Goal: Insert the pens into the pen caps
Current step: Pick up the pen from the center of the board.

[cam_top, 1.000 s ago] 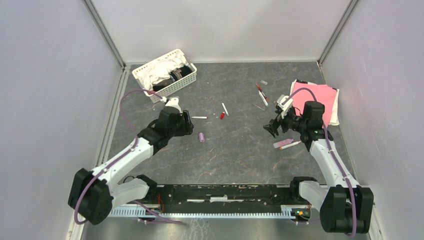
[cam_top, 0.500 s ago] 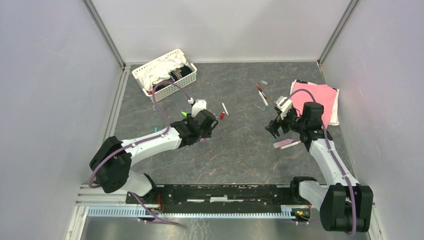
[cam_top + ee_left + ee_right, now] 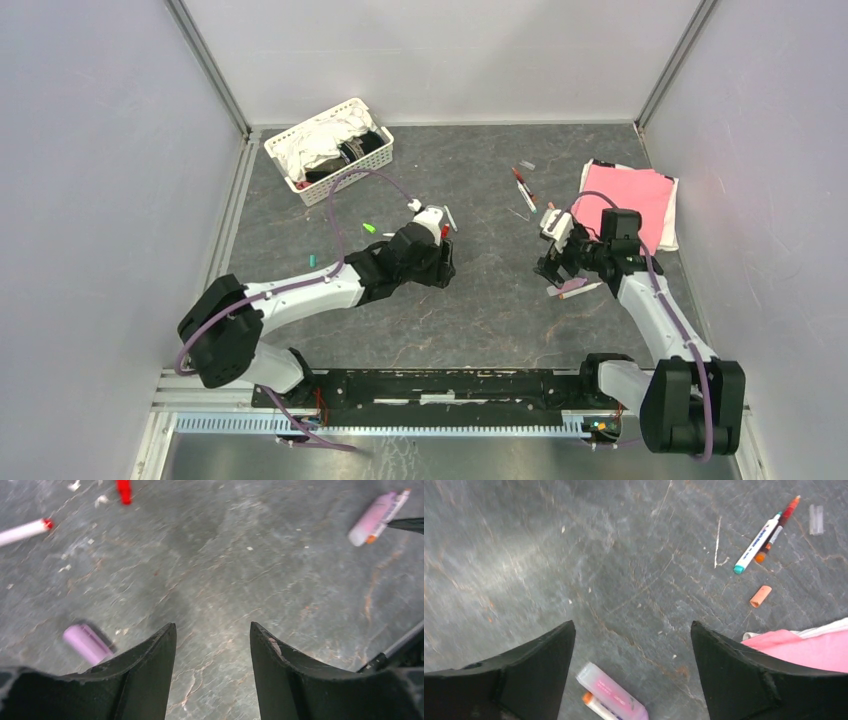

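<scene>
Left fingers [image 3: 159, 652]: spread apart with nothing between them, hanging over bare counter [image 3: 480, 320] near its middle.
Right fingers [image 3: 558, 642]: spread wide and empty, low over the right part of the counter, the lilac marker just below them in the wrist view.
Purple cap [image 3: 87, 643]: on its side just left of the left fingers, not touching them.
Red cap [image 3: 124, 490]: farther out on the counter, near the red-ended pen [image 3: 22, 531] but apart from it.
Lilac marker [image 3: 613, 691]: thick pale barrel lying flat, the thin orange-ended pen [image 3: 593, 702] against its side.
Lilac marker print: faint marks on the barrel, too blurred to read.
Teal-ended pen [image 3: 756, 546]: white barrel, side by side with the dark red pen [image 3: 780, 526].
Teal-ended pen print: blue lettering along the barrel, too small to read.
Orange cap [image 3: 760, 596]: alone, between that pair of pens and the pink cloth [image 3: 804, 647].
Clear cap [image 3: 816, 519]: near the red pen's far tip, apart from it.
Green cap [image 3: 368, 228]: just beyond the left arm.
Teal cap [image 3: 312, 260]: just beyond the left forearm, well apart from the green one.
White basket [image 3: 360, 172]: far left corner, holding white and dark items.
</scene>
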